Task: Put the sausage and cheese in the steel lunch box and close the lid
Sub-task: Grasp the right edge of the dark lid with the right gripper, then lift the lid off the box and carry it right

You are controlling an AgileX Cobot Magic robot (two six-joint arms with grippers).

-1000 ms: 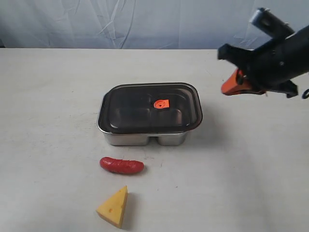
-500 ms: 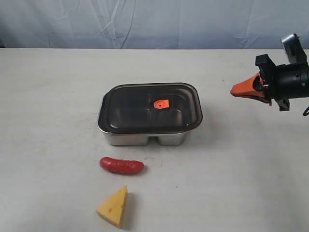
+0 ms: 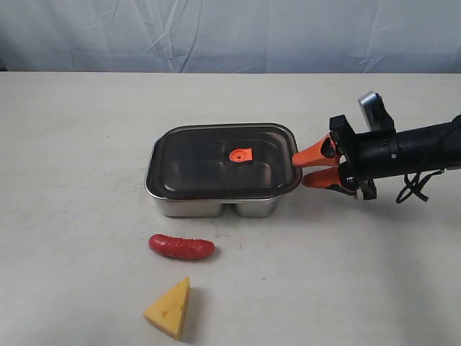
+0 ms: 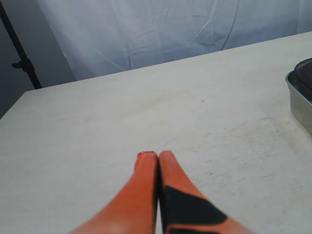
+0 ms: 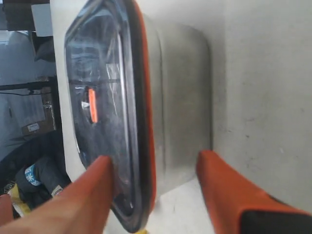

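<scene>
The steel lunch box (image 3: 216, 205) stands mid-table with the dark lid (image 3: 216, 162) resting on it, its orange valve (image 3: 240, 155) on top. The red sausage (image 3: 181, 246) lies in front of the box, and the yellow cheese (image 3: 171, 310) lies nearer still. My right gripper (image 3: 299, 170) is open at the box's right end; one finger is over the lid's (image 5: 105, 97) edge and the other is beside the steel wall (image 5: 180, 97). The gripper (image 5: 153, 168) straddles the lid's rim. My left gripper (image 4: 157, 156) is shut and empty over bare table, with the box's corner (image 4: 298, 97) at the view's edge.
A pale wrinkled backdrop (image 3: 216, 32) closes off the far side of the table (image 3: 86, 144). The right arm's black body and cable (image 3: 410, 155) stretch over the table's right side. A dark stand (image 4: 19, 53) shows beyond the table in the left wrist view.
My right gripper has come down from high on the right and moved left to the box's right end, its fingers now spread around the lid's edge. The sausage, cheese and box stayed put.
</scene>
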